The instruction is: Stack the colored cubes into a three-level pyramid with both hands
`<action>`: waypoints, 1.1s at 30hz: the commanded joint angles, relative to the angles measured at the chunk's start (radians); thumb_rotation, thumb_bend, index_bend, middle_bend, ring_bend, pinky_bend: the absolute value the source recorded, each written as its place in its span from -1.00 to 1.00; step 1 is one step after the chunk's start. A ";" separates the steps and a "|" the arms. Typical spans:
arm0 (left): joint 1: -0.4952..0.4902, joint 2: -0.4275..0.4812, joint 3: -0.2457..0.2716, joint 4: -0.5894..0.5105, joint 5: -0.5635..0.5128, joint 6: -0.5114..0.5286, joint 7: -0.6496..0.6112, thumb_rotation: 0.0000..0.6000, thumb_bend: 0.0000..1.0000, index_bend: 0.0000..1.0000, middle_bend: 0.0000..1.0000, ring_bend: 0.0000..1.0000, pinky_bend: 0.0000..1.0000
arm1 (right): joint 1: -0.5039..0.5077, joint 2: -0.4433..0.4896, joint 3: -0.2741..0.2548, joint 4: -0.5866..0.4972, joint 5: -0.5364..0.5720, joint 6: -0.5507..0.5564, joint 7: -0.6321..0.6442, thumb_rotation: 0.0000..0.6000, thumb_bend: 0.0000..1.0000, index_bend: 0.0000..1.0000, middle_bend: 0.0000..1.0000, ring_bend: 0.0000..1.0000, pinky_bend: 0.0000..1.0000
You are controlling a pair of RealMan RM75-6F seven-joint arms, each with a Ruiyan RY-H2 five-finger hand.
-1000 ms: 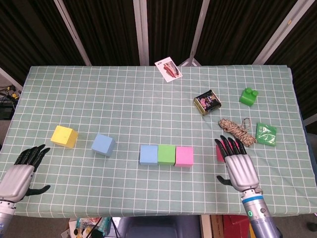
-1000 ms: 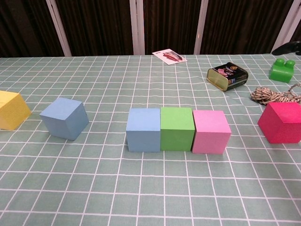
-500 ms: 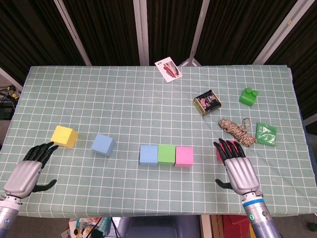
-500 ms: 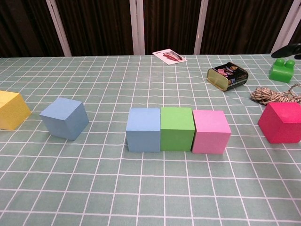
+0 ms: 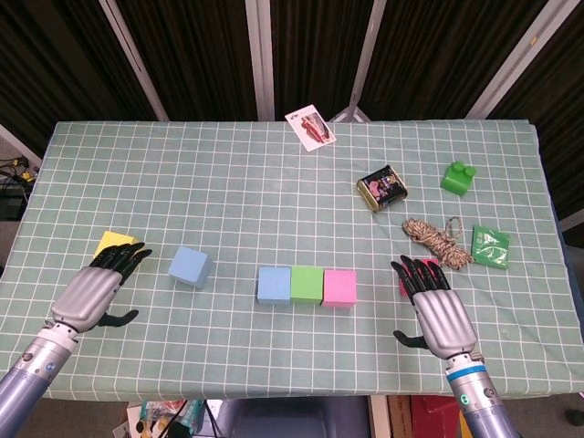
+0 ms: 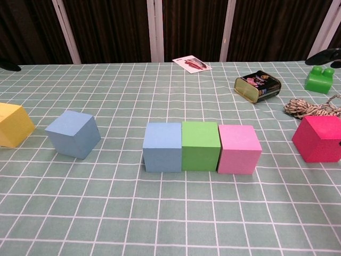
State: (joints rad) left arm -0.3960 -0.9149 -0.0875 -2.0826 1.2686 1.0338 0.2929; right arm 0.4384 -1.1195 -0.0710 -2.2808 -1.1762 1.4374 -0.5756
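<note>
**A:** From the head view, how far had the pyramid got?

**B:** Only the bottom row stood: a light blue cube (image 5: 274, 284), a green cube (image 5: 307, 285) and a pink cube (image 5: 339, 287), touching side by side near the front of the table (image 5: 228, 182). Nothing sat on top. By my reckoning two levels were left. The loose pieces were a second blue cube (image 5: 190, 266) to the left, a yellow cube (image 5: 113, 243) beyond it, and a red cube (image 5: 405, 281) to the right, mostly hidden.

**A:** And the hands?

**B:** The left hand (image 5: 91, 294) hovered with fingers spread, tips over the yellow cube, holding nothing. The right hand (image 5: 436, 308) was likewise spread and empty, its fingertips over the red cube.

**A:** Any containers?

**B:** A small printed tin (image 5: 381, 189) lay on its side; I couldn't tell what was in it. Nearby were a coil of rope (image 5: 435, 240), a green packet (image 5: 489, 246), a green toy brick (image 5: 458, 177) and a card (image 5: 310, 128).

**A:** The chest view?

**B:** Same row, flush and unstacked, with the red cube (image 6: 320, 138) well apart. Only a dark sliver showed at each edge, so no grip could be judged there. The tin's (image 6: 258, 86) open end faced away, showing nothing.
</note>
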 commanded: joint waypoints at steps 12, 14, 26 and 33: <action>-0.291 -0.132 -0.035 0.150 -0.440 -0.137 0.370 1.00 -0.79 -1.00 -0.92 -1.00 -1.00 | -0.020 0.012 0.028 0.002 0.007 -0.037 0.018 1.00 -0.67 -1.00 -1.00 -1.00 -1.00; -0.324 -0.163 -0.026 0.187 -0.478 -0.152 0.397 1.00 -0.79 -1.00 -0.89 -1.00 -1.00 | -0.022 0.008 0.031 0.005 0.007 -0.042 0.016 1.00 -0.67 -1.00 -1.00 -1.00 -1.00; -0.444 -0.289 0.010 0.305 -0.576 -0.192 0.438 1.00 -0.73 -1.00 -0.76 -1.00 -1.00 | -0.038 -0.006 0.050 0.016 0.015 -0.057 0.009 1.00 -0.66 -1.00 -1.00 -1.00 -1.00; -0.465 -0.344 0.026 0.346 -0.577 -0.180 0.420 1.00 -0.68 -1.00 -0.74 -1.00 -1.00 | -0.045 -0.008 0.057 0.016 0.016 -0.068 0.010 1.00 -0.66 -1.00 -1.00 -1.00 -1.00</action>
State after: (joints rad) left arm -0.8574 -1.2538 -0.0647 -1.7413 0.6922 0.8518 0.7157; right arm 0.3938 -1.1271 -0.0141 -2.2645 -1.1607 1.3697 -0.5655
